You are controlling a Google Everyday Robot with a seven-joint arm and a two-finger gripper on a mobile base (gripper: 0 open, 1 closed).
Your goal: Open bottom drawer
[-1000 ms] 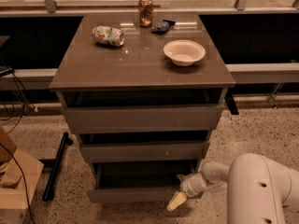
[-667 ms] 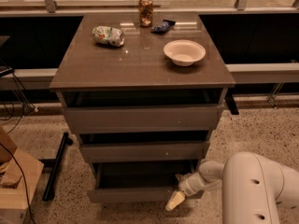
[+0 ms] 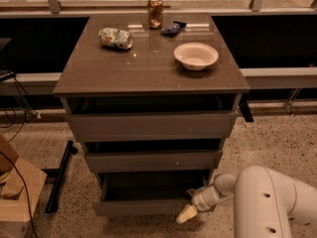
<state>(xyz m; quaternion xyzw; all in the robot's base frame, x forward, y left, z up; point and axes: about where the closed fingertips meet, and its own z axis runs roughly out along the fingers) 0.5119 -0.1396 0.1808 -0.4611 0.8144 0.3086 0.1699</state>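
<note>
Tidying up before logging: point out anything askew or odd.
A crumpled can lies on its side on the cabinet top; the other can stands upright. The pincer sits at the bottom drawer's right front corner.

Cream tool [image 3: 187,214] at the grey-brown bottom drawer [image 3: 138,207]; white bowl [image 3: 195,56].

The cabinet [image 3: 148,78] fills the centre of the camera view. The bottom drawer [image 3: 143,207] stands pulled out at 6 o'clock, its dark interior exposed. The gripper [image 3: 187,214] sits at 5 o'clock, at the drawer's right front corner, on a white arm [image 3: 267,202] that enters from the lower right. On the cabinet top, a bowl [image 3: 195,56] sits at 3 o'clock, an upright can [image 3: 155,12] at 12, a wrapper [image 3: 173,28] at 1, and a crushed can [image 3: 115,37] at 10.
</note>
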